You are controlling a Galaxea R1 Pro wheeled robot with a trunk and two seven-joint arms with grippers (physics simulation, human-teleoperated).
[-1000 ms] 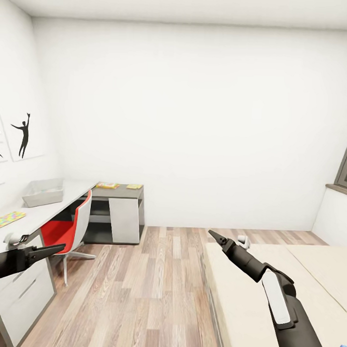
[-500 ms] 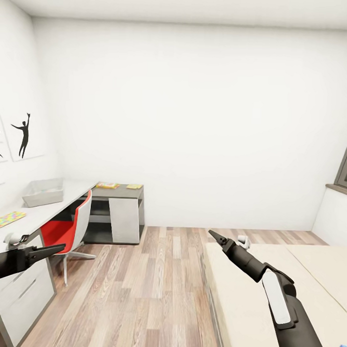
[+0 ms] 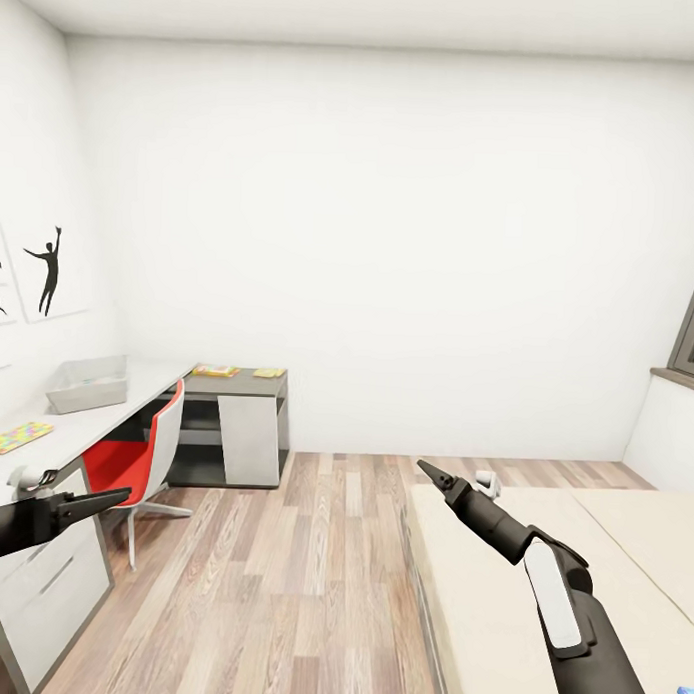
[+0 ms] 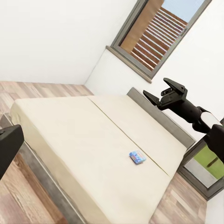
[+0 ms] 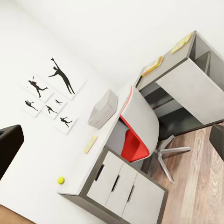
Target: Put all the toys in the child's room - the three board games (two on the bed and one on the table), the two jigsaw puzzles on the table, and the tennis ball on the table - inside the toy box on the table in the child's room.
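Observation:
The grey toy box stands on the white table along the left wall, also seen as toy box. A colourful flat game or puzzle lies nearer on that table, and two more flat boxes lie on the darker desk section at the back. The yellow tennis ball sits at the table's near end. A small blue box lies on the bed. My left gripper hovers open beside the table. My right gripper is open over the bed's corner, holding nothing.
A red and white swivel chair stands at the table. Drawers fill the table's near end. Wooden floor runs between table and bed. A window is beyond the bed, and silhouette pictures hang on the left wall.

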